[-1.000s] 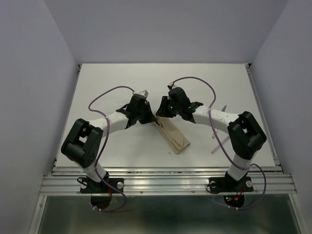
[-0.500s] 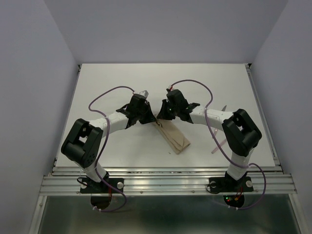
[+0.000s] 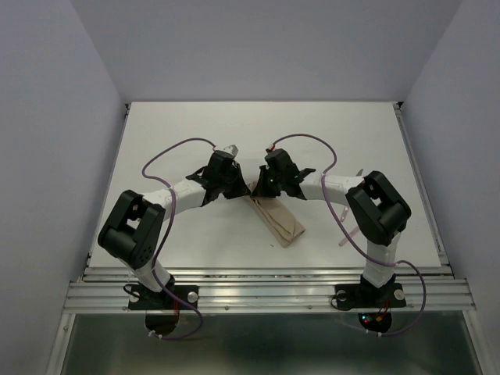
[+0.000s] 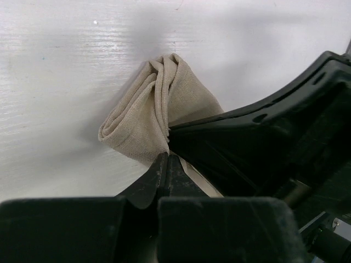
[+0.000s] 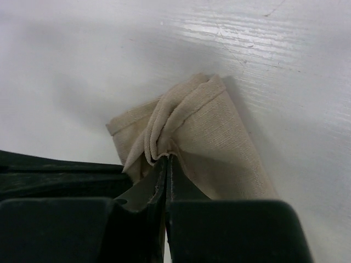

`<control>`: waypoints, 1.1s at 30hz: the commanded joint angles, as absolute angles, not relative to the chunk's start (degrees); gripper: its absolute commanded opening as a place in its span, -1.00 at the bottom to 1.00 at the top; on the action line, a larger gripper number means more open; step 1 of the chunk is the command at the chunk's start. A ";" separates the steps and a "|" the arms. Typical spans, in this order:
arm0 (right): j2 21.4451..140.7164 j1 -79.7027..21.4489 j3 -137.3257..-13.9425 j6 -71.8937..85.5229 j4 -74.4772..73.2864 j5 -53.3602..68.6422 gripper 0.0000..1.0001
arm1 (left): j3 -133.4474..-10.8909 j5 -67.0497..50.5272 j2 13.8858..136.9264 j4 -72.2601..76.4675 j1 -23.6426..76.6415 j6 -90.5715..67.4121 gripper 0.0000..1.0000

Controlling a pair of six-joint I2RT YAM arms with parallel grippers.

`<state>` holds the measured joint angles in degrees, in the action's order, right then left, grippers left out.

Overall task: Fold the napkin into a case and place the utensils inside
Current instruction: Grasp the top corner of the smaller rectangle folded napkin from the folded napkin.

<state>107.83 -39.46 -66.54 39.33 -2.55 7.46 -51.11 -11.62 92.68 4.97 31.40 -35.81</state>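
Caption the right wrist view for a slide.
Right gripper shut on a bunched end of the napkin on the white table.

Place: robot lab test cell
Enclosure: plain pale walls (image 3: 266, 47) around a white bench (image 3: 328, 133)
Mounting: aluminium rail (image 3: 266, 293) along the near edge

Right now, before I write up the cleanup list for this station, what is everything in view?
napkin: one, beige-tan, folded into a narrow strip at mid-table, its far end bunched
utensils: pale pink, right side of the table, mostly hidden behind the right arm; count unclear
table: one, white, under everything
rail: one, silvery metal, along the near edge by the arm bases
left gripper: one, black, shut on the napkin's far end
right gripper: one, black, shut on that same bunched end, facing the left one
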 commanded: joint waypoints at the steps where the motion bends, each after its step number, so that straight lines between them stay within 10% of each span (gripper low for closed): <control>1: 109.77 -39.90 -65.30 39.99 -0.97 6.33 -0.99 | -51.77 -12.65 91.05 7.12 31.38 -34.72 -1.00; 22: 111.36 -39.90 -62.05 46.75 11.78 11.52 -0.97 | -51.85 -18.98 95.00 10.11 31.38 -31.82 -1.00; 26: 108.90 -39.90 -61.53 46.67 11.78 8.54 -0.72 | -52.38 -19.07 95.10 9.32 31.38 -31.29 -1.00; 29: 106.00 -39.90 -61.69 44.74 8.20 5.12 -0.17 | -52.38 -18.46 94.75 8.97 31.38 -30.76 -1.00; 33: 102.93 -39.90 -63.20 42.46 3.69 1.94 -0.13 | -52.38 -17.76 94.57 8.62 31.29 -30.32 -1.00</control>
